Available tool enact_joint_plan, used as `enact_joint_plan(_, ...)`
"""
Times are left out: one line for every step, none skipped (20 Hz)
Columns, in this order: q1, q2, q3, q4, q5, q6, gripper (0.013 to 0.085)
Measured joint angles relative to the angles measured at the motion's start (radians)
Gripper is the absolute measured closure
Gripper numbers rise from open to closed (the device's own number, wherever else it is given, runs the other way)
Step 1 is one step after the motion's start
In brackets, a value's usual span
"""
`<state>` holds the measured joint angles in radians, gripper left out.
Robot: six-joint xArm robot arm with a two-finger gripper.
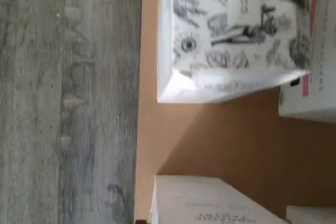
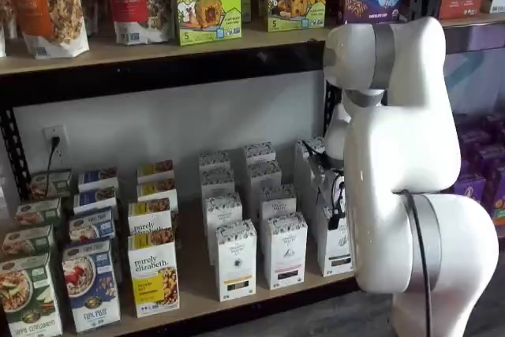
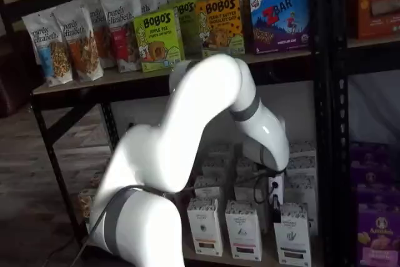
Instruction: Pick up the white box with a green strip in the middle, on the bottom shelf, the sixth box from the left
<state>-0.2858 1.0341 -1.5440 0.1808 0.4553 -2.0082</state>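
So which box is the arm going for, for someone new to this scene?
On the bottom shelf, right of the yellow-labelled purely elizabeth boxes, stand three columns of tall white cartons with speckled tops. The white box fronts the rightmost column. Unlike its lookalike neighbours, it has the end effector hanging right at it.

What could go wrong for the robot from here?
1. The white box stands close beside look-alike white cartons, so the gripper might nudge or take the wrong one.
2. It sits at the front edge of the bottom shelf; a bump could tip it off onto the floor.
3. The gripper's fingers are seen only from the side, partly hidden by the arm, so whether they line up with the box is unclear.
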Motion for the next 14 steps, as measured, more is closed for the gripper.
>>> enact_joint_plan(-0.003,0.011,-0.015,-0.016,0.004,0.012,0.013)
enact_joint_plan(-0.005,0.021,-0.028,-0.043,0.005,0.033,0.013)
enact_joint_plan(-0.007,0.031,-0.041,-0.071,0.009,0.056,0.013)
enact_joint_plan(-0.008,0.039,-0.053,-0.091,0.015,0.072,0.013)
enact_joint_plan(-0.008,0.048,-0.064,-0.116,0.019,0.093,0.013)
enact_joint_plan(-0.008,0.056,-0.074,-0.147,0.022,0.12,0.013)
enact_joint_plan(-0.008,0.063,-0.083,-0.176,0.024,0.145,0.013)
enact_joint_plan(-0.008,0.071,-0.091,-0.205,0.026,0.171,0.013)
enact_joint_plan(-0.007,0.077,-0.1,-0.224,0.03,0.188,0.013)
enact_joint_plan(-0.006,0.084,-0.109,-0.241,0.039,0.204,0.013)
enact_joint_plan(-0.005,0.089,-0.116,-0.261,0.047,0.223,0.013)
enact_joint_plan(-0.004,0.093,-0.121,-0.278,0.05,0.238,0.013)
enact_joint_plan(-0.004,0.097,-0.126,-0.289,0.055,0.248,0.013)
enact_joint_plan(-0.003,0.1,-0.131,-0.293,0.062,0.251,0.013)
